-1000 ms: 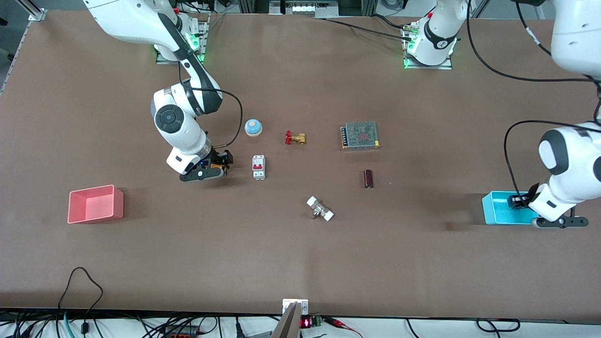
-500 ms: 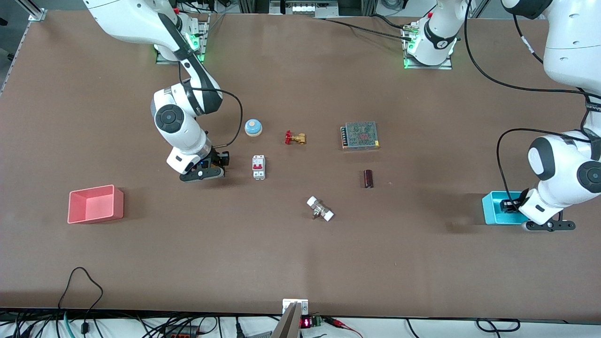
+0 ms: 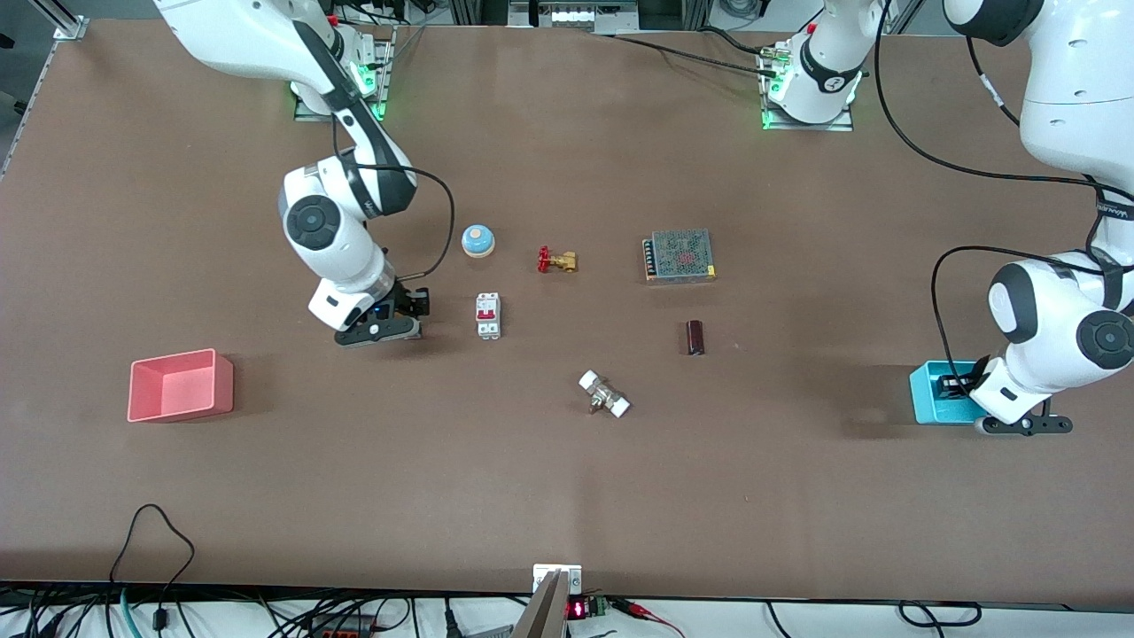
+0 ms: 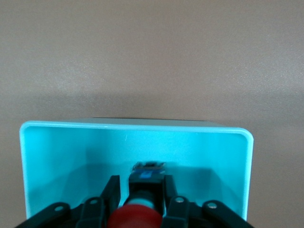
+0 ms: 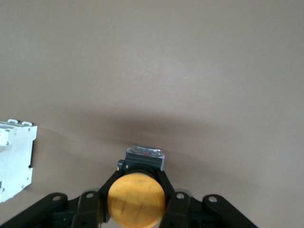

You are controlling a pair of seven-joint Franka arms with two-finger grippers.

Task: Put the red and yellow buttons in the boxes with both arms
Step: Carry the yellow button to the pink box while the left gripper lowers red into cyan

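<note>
My left gripper (image 3: 957, 387) is shut on the red button (image 4: 135, 217), its black body between the fingers. It holds the button inside the rim of the cyan box (image 3: 930, 396), which also shows in the left wrist view (image 4: 133, 126). My right gripper (image 3: 415, 304) is shut on the yellow button (image 5: 136, 199) and holds it just over the bare table, beside a white circuit breaker (image 3: 488, 315). The pink box (image 3: 182, 390) stands empty toward the right arm's end of the table, nearer to the front camera than the circuit breaker.
A blue dome bell (image 3: 477, 240), a brass valve with a red handle (image 3: 556, 260) and a metal power supply (image 3: 679, 255) lie mid-table. A dark cylinder (image 3: 695, 338) and a white-ended fitting (image 3: 604, 394) lie nearer the front camera. The circuit breaker also shows in the right wrist view (image 5: 14, 159).
My left gripper has moved with the red button farther in over the cyan box. My right gripper has shifted slightly toward the right arm's end with the yellow button.
</note>
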